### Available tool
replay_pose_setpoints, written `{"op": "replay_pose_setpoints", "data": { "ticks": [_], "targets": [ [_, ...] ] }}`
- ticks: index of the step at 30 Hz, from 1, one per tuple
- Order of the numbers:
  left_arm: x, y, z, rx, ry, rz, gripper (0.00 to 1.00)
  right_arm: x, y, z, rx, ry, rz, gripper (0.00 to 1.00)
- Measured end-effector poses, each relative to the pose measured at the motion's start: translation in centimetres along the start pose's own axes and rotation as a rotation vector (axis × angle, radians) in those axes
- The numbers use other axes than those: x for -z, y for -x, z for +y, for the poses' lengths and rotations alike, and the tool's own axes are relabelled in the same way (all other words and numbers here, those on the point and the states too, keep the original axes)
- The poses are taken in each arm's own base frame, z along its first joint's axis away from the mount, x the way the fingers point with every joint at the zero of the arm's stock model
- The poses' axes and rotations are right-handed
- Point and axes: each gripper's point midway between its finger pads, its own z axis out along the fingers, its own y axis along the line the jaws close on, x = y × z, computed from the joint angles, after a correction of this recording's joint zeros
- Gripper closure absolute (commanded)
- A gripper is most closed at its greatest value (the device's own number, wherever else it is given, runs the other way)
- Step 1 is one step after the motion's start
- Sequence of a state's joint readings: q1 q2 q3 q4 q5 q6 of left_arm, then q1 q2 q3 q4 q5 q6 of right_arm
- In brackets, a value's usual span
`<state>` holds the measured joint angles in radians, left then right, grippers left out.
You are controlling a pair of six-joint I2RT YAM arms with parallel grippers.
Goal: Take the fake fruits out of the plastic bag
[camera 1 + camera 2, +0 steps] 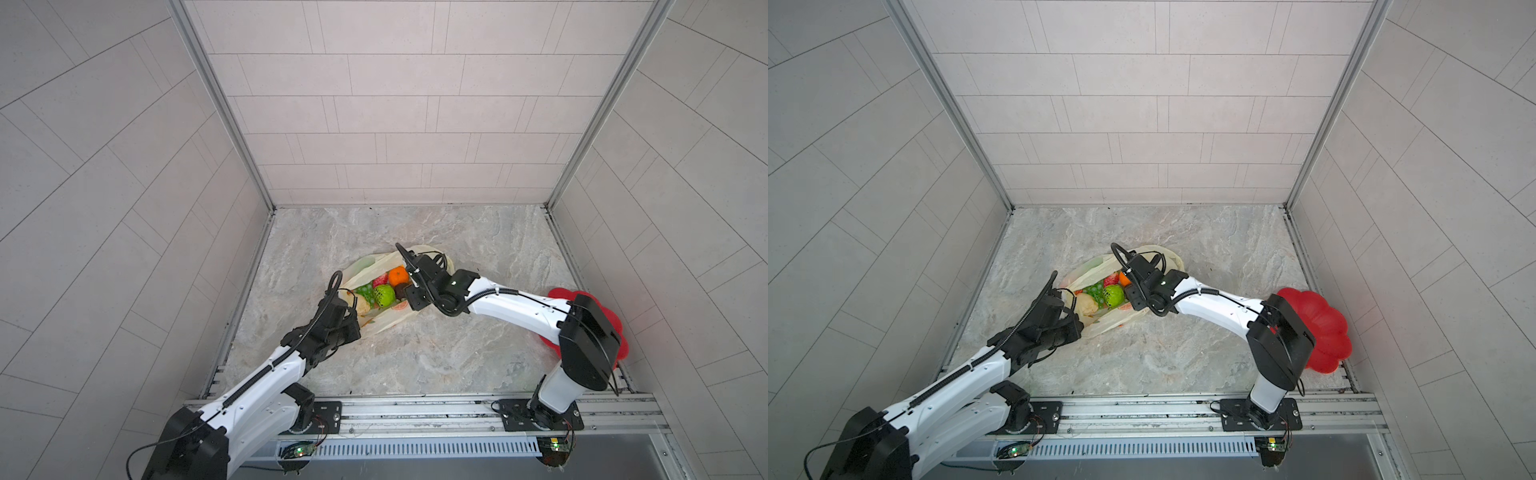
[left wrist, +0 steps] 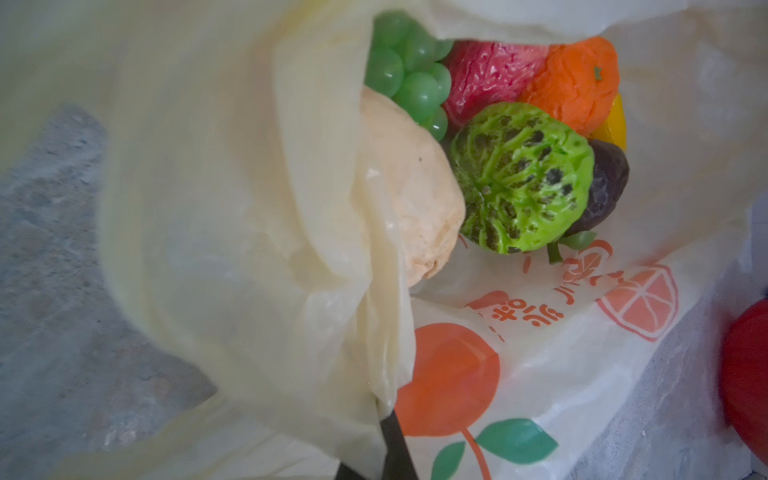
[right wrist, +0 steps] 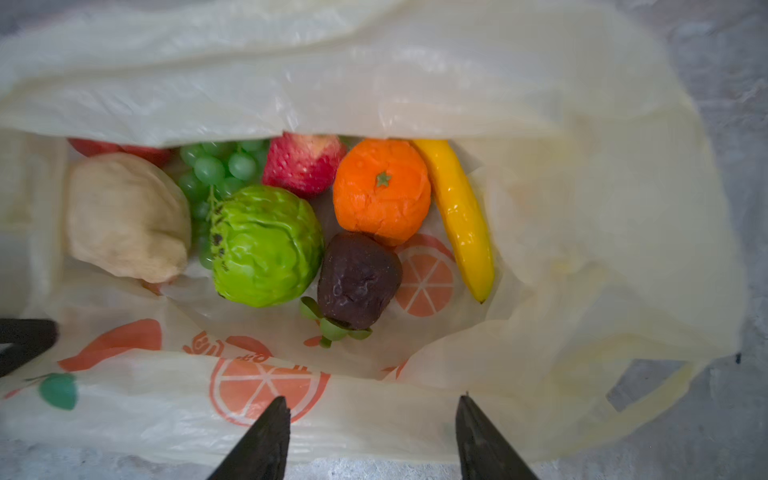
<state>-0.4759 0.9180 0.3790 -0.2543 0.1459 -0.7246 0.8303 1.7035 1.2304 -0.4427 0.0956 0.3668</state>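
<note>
The plastic bag (image 1: 386,322) lies mid-table with its mouth open, pale yellow with orange slice prints. My left gripper (image 2: 384,412) is shut on a fold of the plastic bag (image 2: 249,208) at its rim and holds that side up. Inside the plastic bag (image 3: 457,83) lie the fake fruits: banana (image 3: 459,216), orange (image 3: 382,191), dark brown one (image 3: 357,280), green netted one (image 3: 266,245), cream one (image 3: 124,216), grapes (image 3: 216,170), strawberry (image 3: 303,164). A red one (image 3: 120,149) is half hidden. My right gripper (image 3: 372,400) hangs open above the bag's near wall, holding nothing.
A red flower-shaped plate (image 1: 615,328) sits at the table's right edge, partly behind my right arm's elbow; it also shows in a top view as the plate (image 1: 1320,328). Tiled walls close in the back and both sides. A metal rail (image 1: 415,411) runs along the front.
</note>
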Motion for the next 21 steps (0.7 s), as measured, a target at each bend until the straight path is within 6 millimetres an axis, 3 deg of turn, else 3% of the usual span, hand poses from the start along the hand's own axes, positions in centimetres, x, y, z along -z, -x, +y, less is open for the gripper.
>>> {"op": "replay_pose_setpoints", "data": {
  "ticks": [4,8,11,16,21],
  "targets": [
    [0.1,0.0,-0.8,-0.04,-0.027,0.012,0.93,-2.4,-3.2,-0.9,0.015,-0.045,0.099,0.41],
    [0.0,-0.5,-0.7,-0.059,-0.018,0.033,0.68,-3.2,-5.8,-2.5,0.004,-0.078,0.157,0.42],
    [0.1,-0.4,-0.2,-0.065,0.021,0.044,0.54,-3.6,-6.8,-3.6,-0.01,-0.096,0.186,0.43],
    [0.7,1.1,-0.6,-0.048,0.045,0.0,0.41,-2.9,-6.0,-3.9,-0.023,-0.089,0.177,0.43],
    [0.2,1.2,0.2,-0.033,0.091,0.003,0.4,0.8,-1.7,-2.0,-0.016,-0.036,0.067,0.4]
  ]
}}
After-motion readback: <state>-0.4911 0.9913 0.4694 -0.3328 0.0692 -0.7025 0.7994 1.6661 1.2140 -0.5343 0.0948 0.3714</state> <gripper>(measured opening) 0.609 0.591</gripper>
